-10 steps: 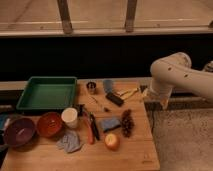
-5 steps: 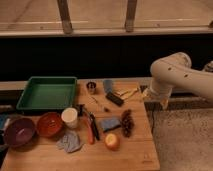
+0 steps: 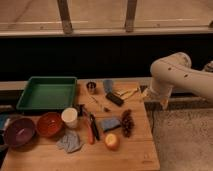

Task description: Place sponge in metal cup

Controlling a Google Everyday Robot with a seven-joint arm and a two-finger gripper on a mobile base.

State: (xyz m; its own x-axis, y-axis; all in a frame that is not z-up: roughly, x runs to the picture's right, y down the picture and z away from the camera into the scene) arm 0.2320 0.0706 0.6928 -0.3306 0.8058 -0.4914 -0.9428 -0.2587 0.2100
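A small metal cup stands upright at the back middle of the wooden table, just right of the green tray. A blue sponge lies flat near the table's middle front, apart from the cup. My gripper hangs at the end of the white arm over the table's right back edge, next to some yellow pieces. It is well to the right of both the cup and the sponge, and it holds nothing that I can see.
A green tray sits at the back left. A purple bowl, red bowl, white cup and grey cloth lie front left. Grapes, an orange fruit, a black bar and a blue object surround the sponge.
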